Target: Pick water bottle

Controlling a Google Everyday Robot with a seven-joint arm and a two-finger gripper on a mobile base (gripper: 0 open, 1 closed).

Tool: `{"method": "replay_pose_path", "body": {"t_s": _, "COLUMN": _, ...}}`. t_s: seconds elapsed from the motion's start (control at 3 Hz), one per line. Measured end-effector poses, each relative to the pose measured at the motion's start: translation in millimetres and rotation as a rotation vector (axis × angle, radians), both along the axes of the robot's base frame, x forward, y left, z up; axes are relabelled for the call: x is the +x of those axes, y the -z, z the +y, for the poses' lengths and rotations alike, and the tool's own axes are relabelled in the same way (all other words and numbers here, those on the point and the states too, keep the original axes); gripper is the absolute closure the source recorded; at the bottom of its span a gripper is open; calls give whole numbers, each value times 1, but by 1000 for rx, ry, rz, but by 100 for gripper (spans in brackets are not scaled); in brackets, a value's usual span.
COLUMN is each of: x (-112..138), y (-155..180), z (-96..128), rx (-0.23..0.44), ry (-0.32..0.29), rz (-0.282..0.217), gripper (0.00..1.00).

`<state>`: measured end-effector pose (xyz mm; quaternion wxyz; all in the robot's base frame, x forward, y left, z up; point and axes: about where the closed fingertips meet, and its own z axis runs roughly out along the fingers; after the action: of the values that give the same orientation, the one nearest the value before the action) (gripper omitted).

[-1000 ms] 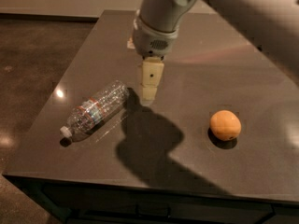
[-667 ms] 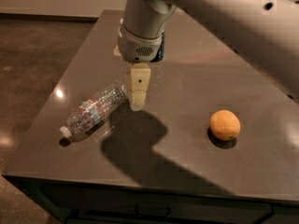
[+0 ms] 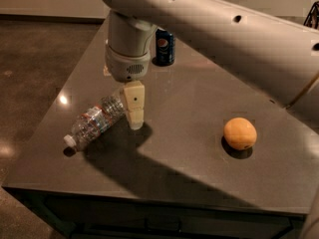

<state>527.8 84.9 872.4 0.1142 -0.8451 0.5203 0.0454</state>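
Left of centre, the gripper (image 3: pixel 135 122) hangs at the base end of the water bottle (image 3: pixel 94 125), which lies on the table (image 3: pixel 189 178), cap pointing lower left. It is likely lining up a grasp. Whether it is open or closed, I cannot tell.

We see the water bottle (image 3: pixel 95 122) lying on its side on the table (image 3: pixel 189 163). It is clear and crinkled, with a red and blue label around its middle. Its white cap points toward the table's near left corner. The gripper (image 3: pixel 135 121) hangs just beside its base.
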Motion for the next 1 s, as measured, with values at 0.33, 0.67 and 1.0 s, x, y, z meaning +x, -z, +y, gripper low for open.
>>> {"method": "replay_pose_path", "body": {"t_s": 0.33, "x": -3, "y": 10, "z": 8, "rx": -29, "ry": -43, "rz": -2, "gripper": 0}}
{"method": "replay_pose_path", "body": {"t_s": 0.67, "x": -4, "y": 19, "z": 13, "rx": -60, "ry": -76, "rz": 8, "gripper": 18}}
{"method": "replay_pose_path", "body": {"t_s": 1.0, "x": -3, "y": 23, "z": 16, "rx": -79, "ry": -89, "rz": 27, "gripper": 41}}
